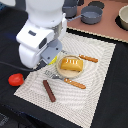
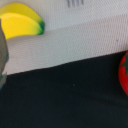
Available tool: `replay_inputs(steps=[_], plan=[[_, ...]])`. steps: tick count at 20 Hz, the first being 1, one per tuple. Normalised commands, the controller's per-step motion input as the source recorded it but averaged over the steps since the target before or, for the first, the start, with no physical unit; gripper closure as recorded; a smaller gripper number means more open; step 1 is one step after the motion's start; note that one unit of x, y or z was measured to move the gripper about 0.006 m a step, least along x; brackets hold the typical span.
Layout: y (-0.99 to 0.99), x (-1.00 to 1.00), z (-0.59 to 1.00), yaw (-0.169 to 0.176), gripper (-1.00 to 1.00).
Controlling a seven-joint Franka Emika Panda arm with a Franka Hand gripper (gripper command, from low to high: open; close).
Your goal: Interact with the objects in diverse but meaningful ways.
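The scored orange-brown bread loaf lies on the tan plate on a white striped mat. The dark brown sausage lies on the mat nearer the front. The red tomato sits on the black table off the mat's edge, at the exterior view's left; it also shows at the edge of the wrist view. The yellow banana lies on the mat in the wrist view; in the exterior view the gripper hides part of it. My gripper hangs low over the mat's edge beside the plate. Its fingers are hidden.
An orange-handled fork and knife lie on either side of the plate. The mat covers the middle of the black table. Grey pots and a bowl stand on a brown surface at the back.
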Motion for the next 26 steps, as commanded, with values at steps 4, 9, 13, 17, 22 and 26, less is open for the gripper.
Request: replay_inputs(steps=[4, 9, 13, 17, 22, 26], plan=[[-0.47, -0.92, -0.22, 0.0, -1.0], [-0.35, -0.99, -0.2, 0.0, -1.0], [-0.16, -0.93, -0.09, 0.055, -1.0], [-0.01, -0.65, -0.01, 0.152, -1.0], [-0.01, -0.5, 0.0, 0.163, -1.0], [-0.07, -0.44, -0.12, 0.088, -1.0]])
